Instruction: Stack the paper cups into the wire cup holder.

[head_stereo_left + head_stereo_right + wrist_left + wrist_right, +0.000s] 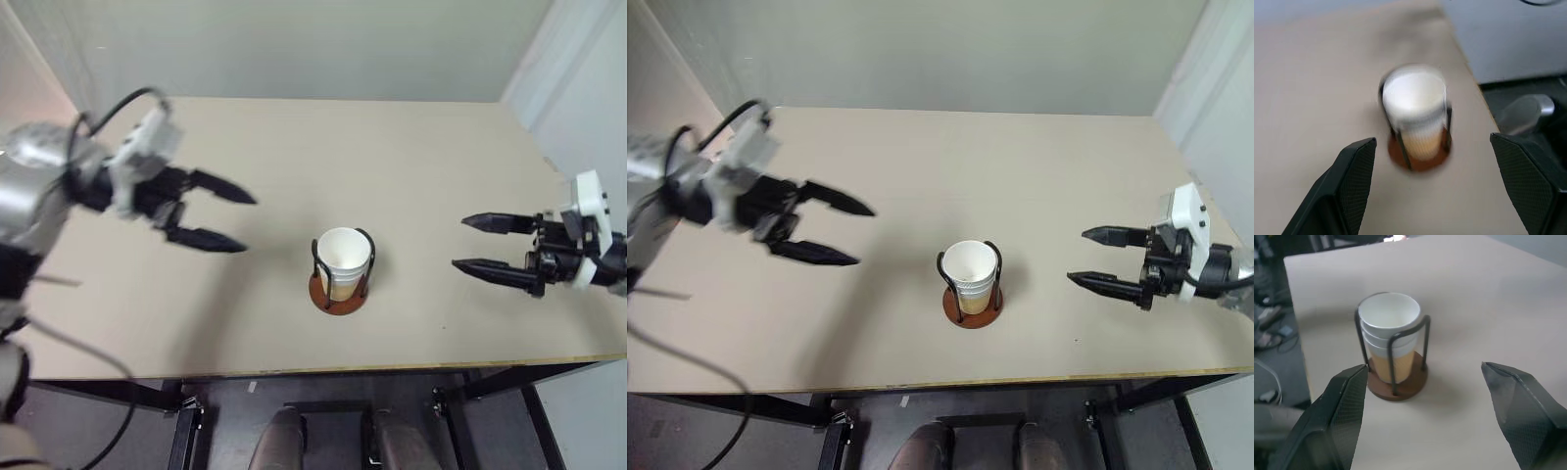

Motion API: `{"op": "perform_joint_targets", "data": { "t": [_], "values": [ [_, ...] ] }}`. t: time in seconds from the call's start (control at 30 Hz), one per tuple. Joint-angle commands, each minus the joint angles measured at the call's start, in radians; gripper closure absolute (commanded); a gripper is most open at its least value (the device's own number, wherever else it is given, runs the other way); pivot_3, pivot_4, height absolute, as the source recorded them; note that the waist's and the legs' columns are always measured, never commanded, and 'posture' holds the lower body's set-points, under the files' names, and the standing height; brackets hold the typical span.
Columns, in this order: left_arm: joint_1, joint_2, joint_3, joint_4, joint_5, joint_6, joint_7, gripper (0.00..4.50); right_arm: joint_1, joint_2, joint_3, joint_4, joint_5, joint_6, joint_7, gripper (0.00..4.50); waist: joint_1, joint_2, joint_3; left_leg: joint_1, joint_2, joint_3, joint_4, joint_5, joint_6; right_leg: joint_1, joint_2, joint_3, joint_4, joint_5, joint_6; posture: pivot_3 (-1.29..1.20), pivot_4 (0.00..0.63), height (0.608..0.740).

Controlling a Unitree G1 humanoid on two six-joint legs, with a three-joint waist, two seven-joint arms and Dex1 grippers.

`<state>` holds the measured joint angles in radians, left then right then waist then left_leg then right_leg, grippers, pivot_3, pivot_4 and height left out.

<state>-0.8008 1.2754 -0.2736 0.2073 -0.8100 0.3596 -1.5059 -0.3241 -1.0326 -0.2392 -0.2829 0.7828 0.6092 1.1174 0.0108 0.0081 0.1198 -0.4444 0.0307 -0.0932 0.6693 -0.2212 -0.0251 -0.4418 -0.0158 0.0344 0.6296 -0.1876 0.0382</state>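
Observation:
The paper cups stand nested in one stack, white rims up and the tan lower side showing at the bottom. They sit inside the wire cup holder, a reddish-brown disc with black wire loops, near the middle of the table. My left gripper hovers open to the left of the stack, apart from it, with nothing between its fingers. My right gripper hovers open to the right, also apart and holding nothing. In the right wrist view the stack and holder base stand between its fingers.
The beige table runs back to a pale wall. Its front edge lies close below the holder. A white wall panel borders the right side. Dark table legs and floor show below the front edge.

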Motion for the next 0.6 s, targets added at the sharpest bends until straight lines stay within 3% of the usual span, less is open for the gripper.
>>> {"op": "perform_joint_targets", "data": {
  "t": [0.03,0.17,0.3,0.4,0.6],
  "values": [
    [0.262,0.029,0.283,-0.124,-0.089,0.097,0.130,0.44,-0.114,0.007,0.088,0.131,-0.085,-0.071,0.100,0.57,0.005,0.000,0.000,0.001,0.000,0.000,-0.002,0.000,0.000,0.000,0.000,0.000,0.001,-0.003,-0.006,0.00,0.150,0.740],
    [0.617,-0.021,0.615,-0.250,-0.086,0.185,0.240,0.44,-0.250,0.052,0.179,0.301,-0.165,-0.124,0.184,0.57,0.010,-0.002,0.000,0.005,0.000,0.000,-0.005,-0.001,-0.001,-0.002,-0.001,-0.002,0.012,-0.007,-0.014,0.00,0.150,0.740],
    [0.815,-0.076,0.831,-0.354,-0.059,0.249,0.286,0.44,-0.333,0.102,0.224,0.424,-0.211,-0.153,0.244,0.57,0.005,-0.002,0.000,0.011,0.001,0.001,-0.008,-0.001,-0.003,-0.002,-0.002,-0.003,0.017,-0.009,-0.022,0.00,0.150,0.740],
    [0.858,-0.094,0.910,-0.387,-0.051,0.278,0.295,0.44,-0.364,0.132,0.237,0.469,-0.228,-0.161,0.278,0.57,0.005,-0.002,0.000,0.013,0.002,0.000,-0.009,0.001,-0.005,-0.001,-0.002,-0.005,0.017,-0.007,-0.028,0.00,0.150,0.740],
    [0.859,-0.101,0.919,-0.397,-0.019,0.297,0.294,0.44,-0.392,0.171,0.247,0.509,-0.268,-0.174,0.300,0.57,0.000,-0.001,0.000,0.019,0.001,0.000,-0.009,0.002,-0.006,0.003,-0.002,-0.003,0.017,-0.005,-0.034,0.00,0.150,0.740]
  ]
}}
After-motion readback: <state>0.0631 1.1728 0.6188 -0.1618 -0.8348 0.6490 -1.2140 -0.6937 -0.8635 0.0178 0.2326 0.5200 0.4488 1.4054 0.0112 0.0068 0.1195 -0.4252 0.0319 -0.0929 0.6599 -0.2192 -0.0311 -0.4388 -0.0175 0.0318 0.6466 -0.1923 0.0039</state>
